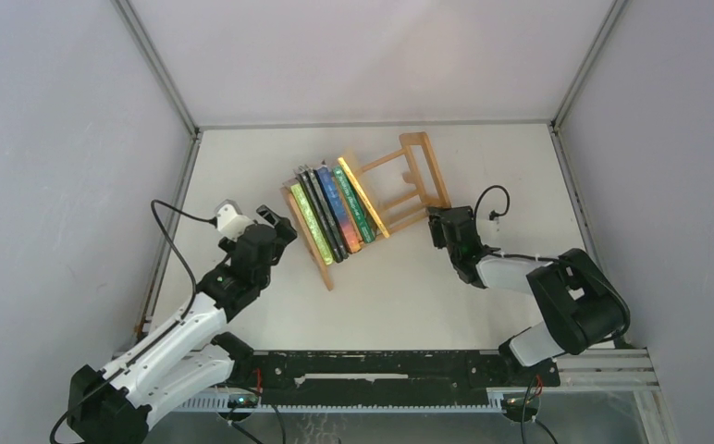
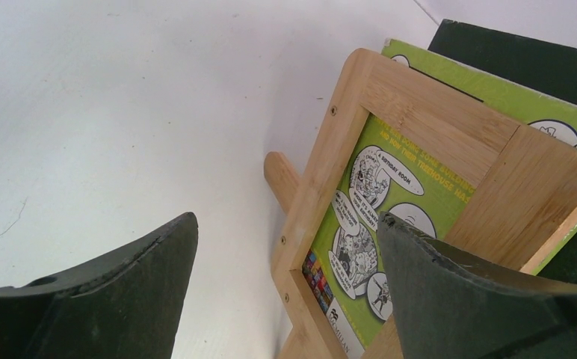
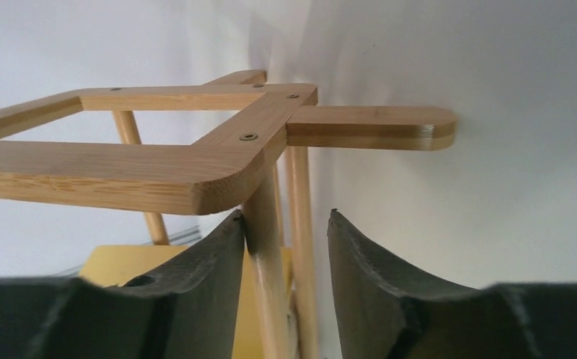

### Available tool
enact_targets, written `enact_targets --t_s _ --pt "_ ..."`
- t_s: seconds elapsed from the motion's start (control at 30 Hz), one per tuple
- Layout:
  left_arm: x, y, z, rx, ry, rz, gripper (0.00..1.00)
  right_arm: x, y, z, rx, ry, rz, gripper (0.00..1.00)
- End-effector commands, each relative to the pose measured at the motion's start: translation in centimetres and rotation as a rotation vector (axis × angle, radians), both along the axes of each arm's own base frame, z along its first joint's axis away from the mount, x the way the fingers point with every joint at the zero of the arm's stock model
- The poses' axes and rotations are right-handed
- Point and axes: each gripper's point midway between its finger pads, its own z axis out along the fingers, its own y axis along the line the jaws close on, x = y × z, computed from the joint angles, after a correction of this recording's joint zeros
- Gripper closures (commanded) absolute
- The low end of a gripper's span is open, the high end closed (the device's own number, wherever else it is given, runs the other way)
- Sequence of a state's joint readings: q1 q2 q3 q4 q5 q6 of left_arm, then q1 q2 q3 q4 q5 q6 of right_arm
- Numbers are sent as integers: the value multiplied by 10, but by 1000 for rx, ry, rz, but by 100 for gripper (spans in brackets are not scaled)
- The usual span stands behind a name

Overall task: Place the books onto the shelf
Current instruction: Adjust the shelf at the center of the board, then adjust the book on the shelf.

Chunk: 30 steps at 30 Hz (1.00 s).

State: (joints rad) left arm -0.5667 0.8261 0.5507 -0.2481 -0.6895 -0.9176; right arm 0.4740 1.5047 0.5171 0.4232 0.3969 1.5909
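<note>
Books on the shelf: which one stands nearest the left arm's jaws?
The lime-green book, at the row's end against the frame end of the shelf; the yellow book is farthest.

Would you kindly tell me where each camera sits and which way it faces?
Top external: above, behind the bases, looking down on table, shelf, books; left arm, right arm show.
Left wrist: faces one frame end and the lime-green book; left fingers show.
Right wrist: faces the other frame end; right fingers flank a rod.
Shared: shelf.
</note>
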Motion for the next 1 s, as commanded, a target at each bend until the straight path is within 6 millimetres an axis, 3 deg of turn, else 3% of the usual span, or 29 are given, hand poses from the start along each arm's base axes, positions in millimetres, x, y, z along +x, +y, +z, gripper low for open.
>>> enact_targets --t_s 0.0,0.2,0.43,0.63,0.7,0.97 --pt "6 -5 22 -71 -46 -5 7 -22 -17 -9 -188 67 48 46" --pt "3 0 19 -144 -38 45 7 -42 -10 15 -312 41 181 44" --pt "0 4 18 -297 -42 124 9 -58 31 69 -634 -74 467 46" --pt "2 -2 13 -394 -23 141 15 -34 52 119 -860 -192 623 61" --pt "3 -4 8 -425 -7 150 18 -19 63 122 -893 -200 691 68" --pt "19 -20 -4 -567 29 158 34 36 96 104 -932 -197 921 86"
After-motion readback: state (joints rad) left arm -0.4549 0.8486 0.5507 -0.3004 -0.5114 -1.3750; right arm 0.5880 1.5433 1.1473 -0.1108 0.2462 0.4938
